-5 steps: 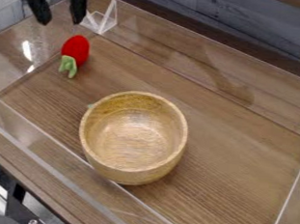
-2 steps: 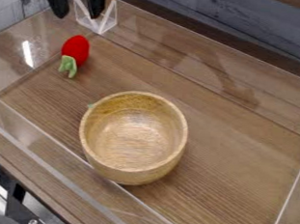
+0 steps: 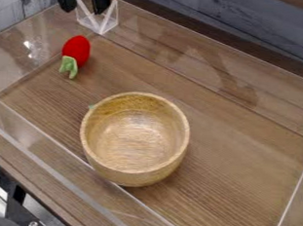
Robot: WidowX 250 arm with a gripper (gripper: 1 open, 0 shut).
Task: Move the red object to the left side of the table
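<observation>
W/ the hand (image 3: 85,9) now further along the top edge than a sec ago, jaws apart & nothing in them, the red object (image 3: 77,48) hasn't budged, lying near the surface's (image 3: 235,82) upper-left edge, so the move's prob. done bar retreat.

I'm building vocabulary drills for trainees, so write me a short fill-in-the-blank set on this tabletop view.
The soft toy has a body coloured ____. Its stem is coloured ____. The biggest object standing on the table is a round wooden ____. The toy lies outside that object, not ____ it.

Missing words: red; green; bowl; inside.
</observation>
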